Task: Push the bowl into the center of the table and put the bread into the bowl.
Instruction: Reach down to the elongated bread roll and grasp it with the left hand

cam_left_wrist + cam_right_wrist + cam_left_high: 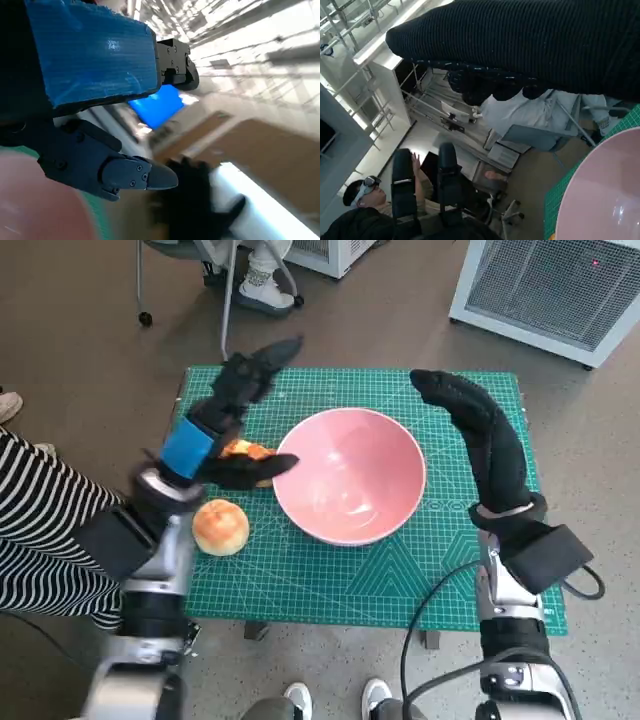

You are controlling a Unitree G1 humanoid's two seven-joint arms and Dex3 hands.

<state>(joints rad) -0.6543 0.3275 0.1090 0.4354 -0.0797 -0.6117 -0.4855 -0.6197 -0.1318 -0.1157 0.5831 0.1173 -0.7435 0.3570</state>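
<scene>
two hands of mine hover over the green mat [330, 580], neither holding anything. my left hand [225, 425] is spread apart just left of the pink bowl [350, 475], which sits about mid-table. my right hand [480, 430] hangs slack beside its right rim. one bread roll [220, 527] lies near-left; another [248, 452] hides under my left hand.

Pink bowl [349, 475], green gridded mat [330, 570]

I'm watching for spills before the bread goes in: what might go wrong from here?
The left hand hovers over an orange-brown piece it partly hides, so a grasp may miss. The round bread lies close beside that forearm and might get knocked away. The bowl may slide if bumped.
</scene>
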